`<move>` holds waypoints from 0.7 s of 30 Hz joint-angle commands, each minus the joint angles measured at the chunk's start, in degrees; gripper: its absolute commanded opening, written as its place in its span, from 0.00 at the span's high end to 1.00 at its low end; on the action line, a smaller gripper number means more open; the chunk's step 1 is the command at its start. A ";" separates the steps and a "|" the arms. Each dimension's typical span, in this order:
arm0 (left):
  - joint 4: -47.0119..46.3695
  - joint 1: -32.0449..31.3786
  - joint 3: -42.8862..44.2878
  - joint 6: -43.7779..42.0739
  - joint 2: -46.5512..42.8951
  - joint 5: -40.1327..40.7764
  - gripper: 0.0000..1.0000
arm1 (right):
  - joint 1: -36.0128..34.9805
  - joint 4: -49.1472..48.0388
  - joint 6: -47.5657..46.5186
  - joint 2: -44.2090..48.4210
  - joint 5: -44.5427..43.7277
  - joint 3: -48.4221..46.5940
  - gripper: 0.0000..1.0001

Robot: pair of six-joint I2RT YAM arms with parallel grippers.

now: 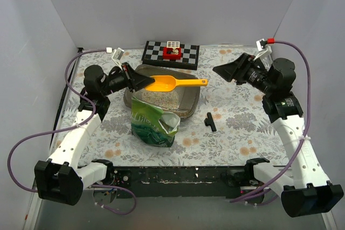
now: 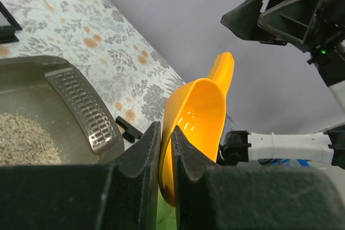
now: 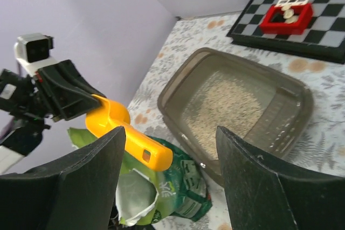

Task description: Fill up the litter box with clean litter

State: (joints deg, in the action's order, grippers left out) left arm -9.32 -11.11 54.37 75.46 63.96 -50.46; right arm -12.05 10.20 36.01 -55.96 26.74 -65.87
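Note:
The grey-brown litter box sits mid-table with pale beige litter on its floor; it also shows in the right wrist view and the left wrist view. My left gripper is shut on the rim of the yellow-orange scoop, holding it level above the box with the handle pointing right. The scoop bowl looks empty. The green litter bag stands open just in front of the box. My right gripper is open and empty, raised right of the scoop handle.
A black-and-white checkered board with a red frame lies behind the box. A small black T-shaped piece lies on the floral cloth right of the bag. Grey walls enclose the table on three sides.

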 commanded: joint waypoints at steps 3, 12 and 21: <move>-12.91 0.83 -5.59 6.71 -3.50 -3.07 1.00 | 2.47 -17.84 12.33 -0.28 18.95 6.80 0.25; -15.11 0.83 -7.52 7.86 -2.44 -2.81 1.00 | 1.95 -26.02 19.01 -1.60 22.13 14.27 0.28; -13.53 0.83 -7.35 6.45 -1.12 -2.02 1.00 | -3.50 -29.79 20.67 -4.59 20.54 13.57 0.28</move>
State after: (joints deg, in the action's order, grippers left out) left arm -22.28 -10.61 46.74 82.85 62.92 -53.12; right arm -13.43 -13.13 54.48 -59.72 46.85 -51.53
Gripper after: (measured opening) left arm 0.098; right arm 0.720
